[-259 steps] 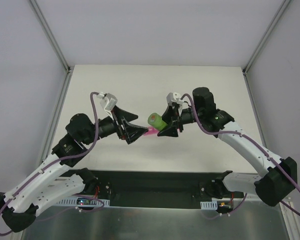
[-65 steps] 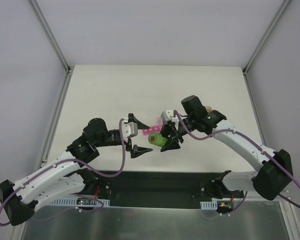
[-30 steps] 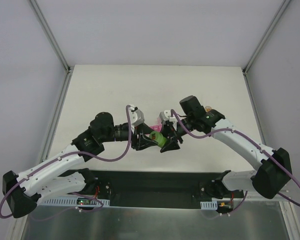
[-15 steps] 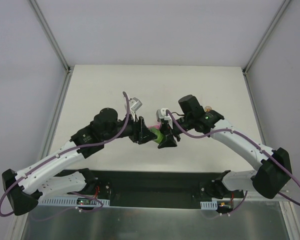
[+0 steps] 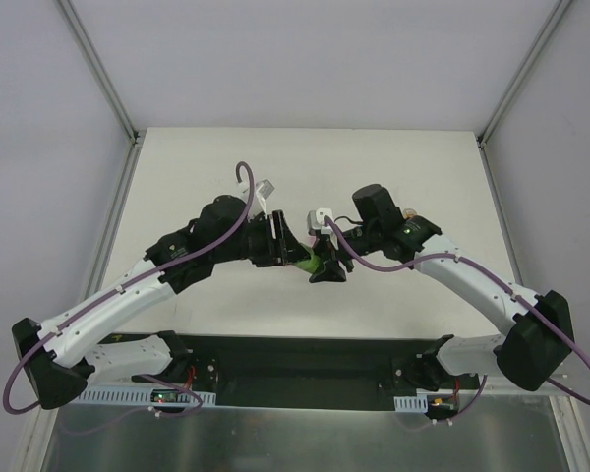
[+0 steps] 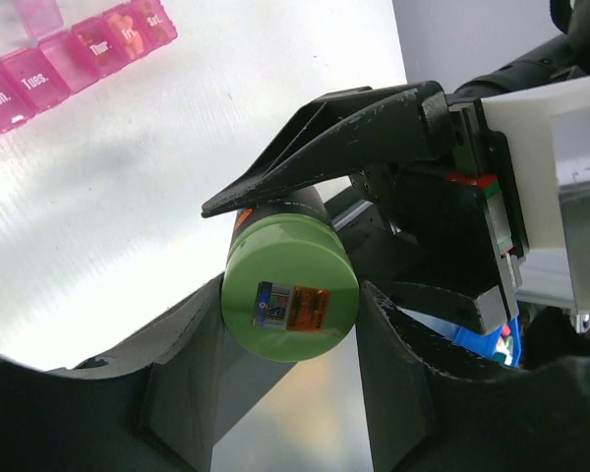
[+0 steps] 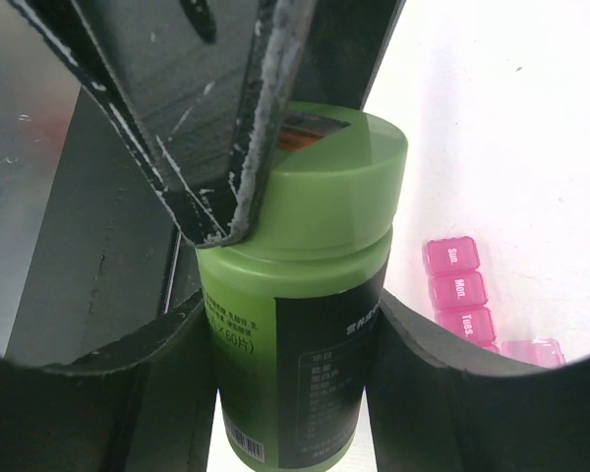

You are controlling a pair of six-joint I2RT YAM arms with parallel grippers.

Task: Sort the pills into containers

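Note:
A green pill bottle (image 5: 313, 264) hangs above the table's middle, held between both arms. My right gripper (image 7: 290, 383) is shut on its labelled body (image 7: 295, 334). My left gripper (image 6: 290, 305) is shut on its green cap (image 6: 290, 295), one finger pressing each side. In the left wrist view the right gripper's fingers (image 6: 324, 138) reach in from the right. The pink containers (image 6: 69, 49) lie flat on the table, day-labelled lids showing, and appear again in the right wrist view as the containers (image 7: 462, 295). Some pills show in them.
The white table (image 5: 413, 177) is bordered by metal rails (image 5: 108, 246) at left and right. A black base strip (image 5: 305, 359) runs along the near edge by the arm mounts. One lid of the pink strip stands open.
The left arm has swung further over toward the bottle and its wrist has turned around the cap. The bottle and the right gripper have moved down.

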